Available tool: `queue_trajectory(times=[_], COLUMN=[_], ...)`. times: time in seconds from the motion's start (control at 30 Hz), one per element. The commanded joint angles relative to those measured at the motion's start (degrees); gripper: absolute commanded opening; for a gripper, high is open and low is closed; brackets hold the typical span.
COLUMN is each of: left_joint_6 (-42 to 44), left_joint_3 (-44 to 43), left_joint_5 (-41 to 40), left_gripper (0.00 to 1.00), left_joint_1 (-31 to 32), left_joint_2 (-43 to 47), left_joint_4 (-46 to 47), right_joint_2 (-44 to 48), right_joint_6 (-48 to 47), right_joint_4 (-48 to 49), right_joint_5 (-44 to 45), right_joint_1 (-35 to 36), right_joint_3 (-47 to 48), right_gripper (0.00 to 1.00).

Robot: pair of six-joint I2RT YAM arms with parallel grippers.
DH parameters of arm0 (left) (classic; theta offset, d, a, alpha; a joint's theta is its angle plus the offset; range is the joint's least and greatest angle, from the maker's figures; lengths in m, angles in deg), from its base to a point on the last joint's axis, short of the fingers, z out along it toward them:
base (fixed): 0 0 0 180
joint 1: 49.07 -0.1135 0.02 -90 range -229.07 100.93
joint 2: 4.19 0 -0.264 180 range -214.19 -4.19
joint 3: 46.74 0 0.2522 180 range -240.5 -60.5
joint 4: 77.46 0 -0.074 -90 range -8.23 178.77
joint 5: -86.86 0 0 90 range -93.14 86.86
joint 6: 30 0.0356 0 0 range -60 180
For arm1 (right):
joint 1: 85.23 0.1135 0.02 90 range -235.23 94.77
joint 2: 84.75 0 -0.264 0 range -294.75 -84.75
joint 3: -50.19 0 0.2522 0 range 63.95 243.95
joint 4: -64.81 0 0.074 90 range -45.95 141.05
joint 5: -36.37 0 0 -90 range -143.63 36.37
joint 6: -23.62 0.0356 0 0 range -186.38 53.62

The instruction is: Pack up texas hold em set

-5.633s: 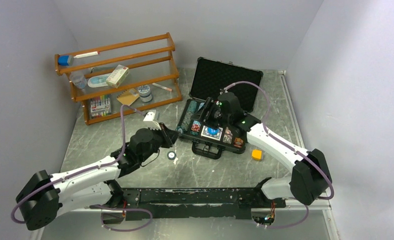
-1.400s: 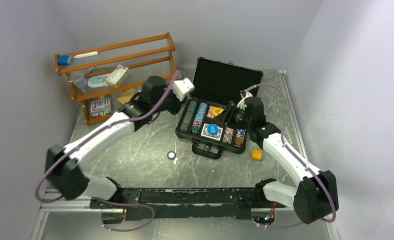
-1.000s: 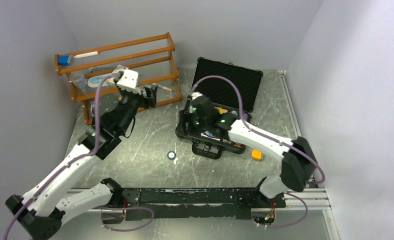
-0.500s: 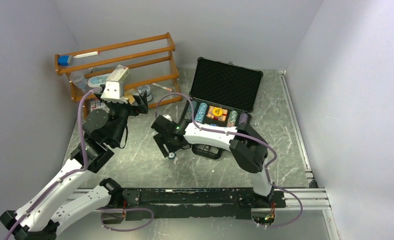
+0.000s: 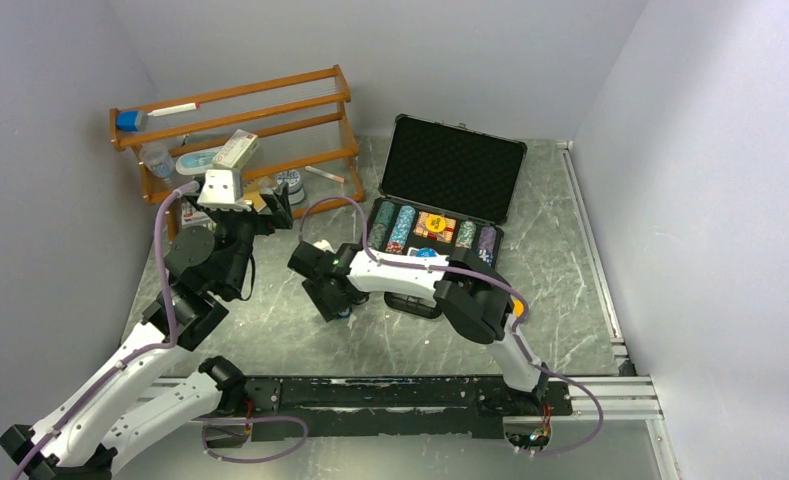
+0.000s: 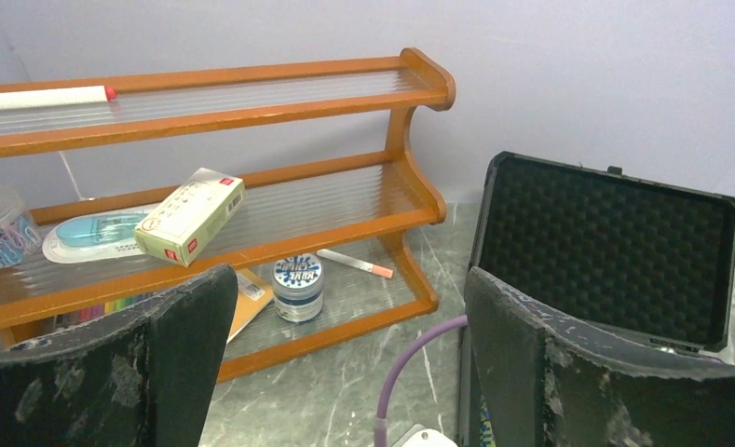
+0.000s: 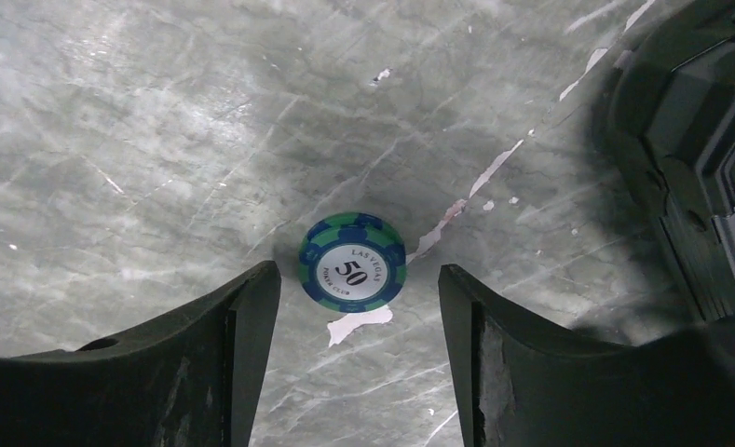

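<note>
The black case (image 5: 453, 167) lies open at the back right, its lid (image 6: 605, 251) upright. Rows of striped chips (image 5: 400, 226), an orange card deck (image 5: 434, 225) and a blue button (image 5: 425, 253) sit in its foam base. One loose blue-and-green "50" chip (image 7: 352, 262) lies flat on the table left of the case. My right gripper (image 7: 354, 277) hangs open just above it, fingers either side and not touching; in the top view the right gripper (image 5: 336, 303) covers the chip. My left gripper (image 6: 349, 279) is open and empty, raised near the rack, also seen as left gripper (image 5: 275, 205).
An orange wooden rack (image 5: 240, 150) with a box, a jar (image 6: 297, 286), pens and clips stands at the back left. A small orange cube (image 5: 516, 308) peeks out behind my right arm. The case's corner (image 7: 689, 140) lies close to the right of the chip.
My right arm has swung left from the case down to the loose chip on the table. My left arm has pulled back from the case toward the rack and opened wide.
</note>
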Motion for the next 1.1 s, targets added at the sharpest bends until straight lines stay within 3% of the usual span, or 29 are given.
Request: queue_trajectory(times=[0.0,0.53,0.63,0.73,0.8,1.07], left_joint_6=[0.3,1.4,1.4,1.5,1.5,1.6], left_joint_3=[0.4,0.2,0.1,0.1,0.1,0.1], left_joint_5=[-1.9,-1.5,-1.5,-1.5,-1.4,-1.6], left_gripper=[0.94,0.94,0.94,0.94,0.94,0.95], left_joint_1=[-0.4,-0.3,-0.4,-0.3,-0.3,-0.4], left_joint_2=[0.9,0.8,0.8,0.7,0.6,0.2], left_joint_4=[3.1,2.6,2.4,2.5,2.4,2.3], right_joint_2=[-1.3,-5.1,-5.7,-6.3,-6.5,-5.1], right_joint_6=[0.0,0.1,0.6,0.8,0.8,1.8], right_joint_4=[-0.9,0.4,0.2,-0.2,-0.2,1.5], right_joint_5=[0.5,-1.1,-1.1,-0.7,-0.6,-0.5], right_joint_1=[0.0,-0.2,-0.4,-0.5,-0.5,-1.1], right_joint_3=[1.3,0.7,1.0,1.4,1.4,0.0], right_gripper=[0.66,0.44,0.45,0.54,0.55,0.34])
